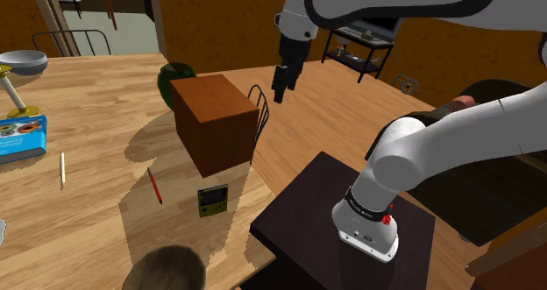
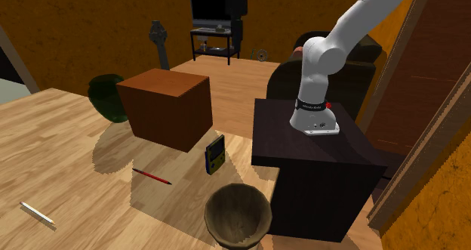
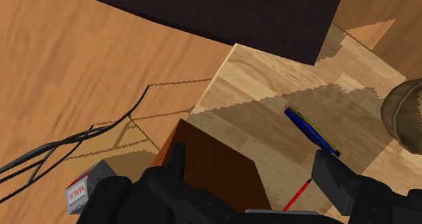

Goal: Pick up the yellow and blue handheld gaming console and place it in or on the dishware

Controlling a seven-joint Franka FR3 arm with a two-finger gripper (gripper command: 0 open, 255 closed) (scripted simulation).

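Shoulder view shows us the white arm (image 1: 421, 148) going up from its dark stand (image 1: 307, 211) and over to the black gripper (image 1: 281, 88). The gripper hangs high in the air, by the far corner of a big brown box (image 1: 213, 122) on the pale table (image 1: 96, 104).

In the wrist view we see the gripper (image 3: 253, 163) with its two fingers (image 3: 177, 158) spread wide apart. Nothing is held between them. We see the top of the brown box (image 3: 216, 168) far below them.

The yellow and blue game console (image 1: 212, 200) stands up on its edge on the table. It is near the brown box, on the side close to the stand. It is well apart from the gripper. In the second exterior view we see the console (image 2: 215, 153) between the brown box (image 2: 166, 107) and a round brown bowl (image 2: 238, 213). The bowl sits near the table's edge, just beside the stand (image 2: 313, 162). It has nothing in it.

A red pencil (image 2: 151, 176) lies flat on the table near the console. In the wrist view we see the console (image 3: 311, 131) as a thin blue and yellow strip, with the bowl (image 3: 406, 114) close by it and the red pencil (image 3: 296, 195) beside the box.
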